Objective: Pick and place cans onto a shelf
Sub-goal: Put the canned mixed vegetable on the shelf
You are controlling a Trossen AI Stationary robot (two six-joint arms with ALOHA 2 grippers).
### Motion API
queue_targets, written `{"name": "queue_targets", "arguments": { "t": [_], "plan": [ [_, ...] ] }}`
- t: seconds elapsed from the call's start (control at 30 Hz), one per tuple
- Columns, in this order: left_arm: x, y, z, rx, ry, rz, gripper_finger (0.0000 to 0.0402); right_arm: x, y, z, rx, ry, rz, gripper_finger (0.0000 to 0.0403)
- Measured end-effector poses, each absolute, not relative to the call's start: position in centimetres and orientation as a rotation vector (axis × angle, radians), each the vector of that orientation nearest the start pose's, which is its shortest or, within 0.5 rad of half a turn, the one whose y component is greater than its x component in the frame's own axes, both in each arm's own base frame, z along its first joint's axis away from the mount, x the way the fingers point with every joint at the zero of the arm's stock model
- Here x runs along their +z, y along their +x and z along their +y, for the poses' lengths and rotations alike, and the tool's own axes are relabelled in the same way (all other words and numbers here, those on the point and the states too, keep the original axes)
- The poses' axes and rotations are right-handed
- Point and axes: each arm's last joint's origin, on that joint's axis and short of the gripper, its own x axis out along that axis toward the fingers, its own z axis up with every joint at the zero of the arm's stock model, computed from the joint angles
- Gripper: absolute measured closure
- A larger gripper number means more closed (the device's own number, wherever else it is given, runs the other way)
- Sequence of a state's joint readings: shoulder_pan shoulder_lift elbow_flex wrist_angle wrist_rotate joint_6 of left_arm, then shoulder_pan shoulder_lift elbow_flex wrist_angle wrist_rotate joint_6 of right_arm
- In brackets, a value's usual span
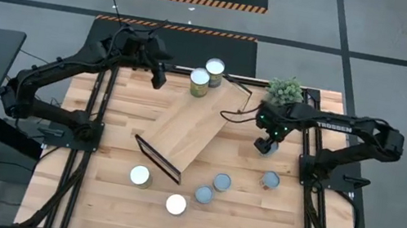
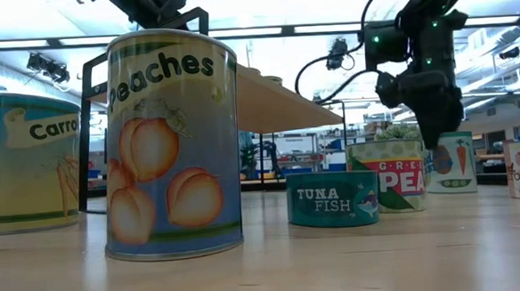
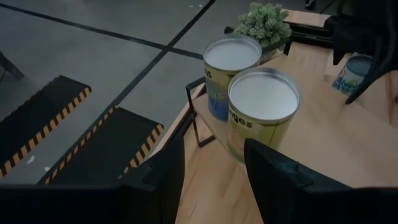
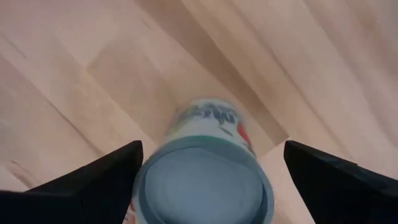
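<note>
The light-wood shelf [image 1: 188, 132] lies slantwise on the table on its black frame ends. Two cans [image 1: 199, 83] [image 1: 214, 72] stand on its far end. My left gripper [image 1: 158, 77] is open and empty just left of them; in the left wrist view the nearer white-topped can [image 3: 261, 112] stands ahead of my left gripper [image 3: 214, 180]. My right gripper [image 1: 266, 145] is open above a blue-grey-topped can [image 4: 202, 193] that stands on the table right of the shelf. Its fingers stand wide on either side of the can's top.
Several more cans stand on the near part of the table [image 1: 140, 175] [image 1: 176, 204] [image 1: 203, 195] [image 1: 221, 182] [image 1: 270, 179]. A small green plant [image 1: 286, 89] stands at the far edge, just beyond my right gripper. The low view shows a peaches can [image 2: 171, 141] up close.
</note>
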State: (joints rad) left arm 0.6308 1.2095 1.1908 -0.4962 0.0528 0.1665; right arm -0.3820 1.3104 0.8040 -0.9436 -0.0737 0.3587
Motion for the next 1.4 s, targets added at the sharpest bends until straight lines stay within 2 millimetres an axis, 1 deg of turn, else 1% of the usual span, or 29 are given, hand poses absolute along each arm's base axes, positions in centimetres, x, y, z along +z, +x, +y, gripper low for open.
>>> {"name": "queue_targets", "arguments": {
  "t": [0.1,0.2,0.3,0.47,0.5,0.57,0.6,0.73,0.83,0.9,1.03,1.13,1.2,1.27,1.4],
  "plan": [
    [35.8,20.8,15.0,0.521,-0.017,0.538,0.0228,18.9,19.6,-7.5,-0.485,0.654,1.413,0.0008],
    [35.8,20.8,15.0,0.521,-0.017,0.539,0.0228,18.2,19.9,-7.6,-0.469,0.674,1.453,0.0018],
    [35.8,20.8,15.0,0.521,-0.017,0.540,0.0228,17.4,20.2,-7.7,-0.470,0.684,1.492,0.0043],
    [35.8,20.8,15.0,0.521,-0.016,0.540,0.0228,16.7,20.5,-7.8,-0.429,0.657,1.532,0.0104],
    [35.8,20.8,15.0,0.521,-0.015,0.540,0.0228,16.8,20.6,-7.9,-0.417,0.646,1.536,0.0112],
    [35.8,20.8,15.0,0.521,-0.015,0.540,0.0228,17.1,20.7,-7.9,-0.387,0.607,1.537,0.0113],
    [35.8,20.8,15.0,0.521,-0.015,0.540,0.0228,17.7,20.8,-8.0,-0.366,0.572,1.526,0.0113],
    [35.8,20.8,15.0,0.520,-0.014,0.540,0.0228,21.0,20.9,-8.2,-0.294,0.404,1.474,0.0113],
    [35.8,20.8,15.0,0.516,0.000,0.544,0.0228,24.1,21.0,-8.5,-0.292,0.291,1.429,0.0113],
    [35.8,20.8,15.0,0.514,0.010,0.546,0.0228,26.1,21.3,-8.8,-0.301,0.254,1.406,0.0109],
    [35.8,20.8,15.0,0.514,0.010,0.546,0.0228,30.2,22.7,-9.9,-0.306,0.213,1.344,0.0108],
    [35.8,20.8,15.0,0.513,0.011,0.547,0.0228,32.8,24.0,-10.8,-0.303,0.169,1.297,0.0113],
    [35.8,20.8,15.0,0.513,0.011,0.547,0.0228,34.2,24.9,-11.3,-0.288,0.143,1.270,0.0113],
    [35.8,20.8,15.0,0.513,0.011,0.547,0.0228,35.1,25.8,-11.8,-0.260,0.110,1.269,0.0113],
    [35.8,20.8,15.0,0.513,0.011,0.547,0.0228,35.9,27.9,-12.7,-0.194,0.037,1.292,0.0113]
  ]
}}
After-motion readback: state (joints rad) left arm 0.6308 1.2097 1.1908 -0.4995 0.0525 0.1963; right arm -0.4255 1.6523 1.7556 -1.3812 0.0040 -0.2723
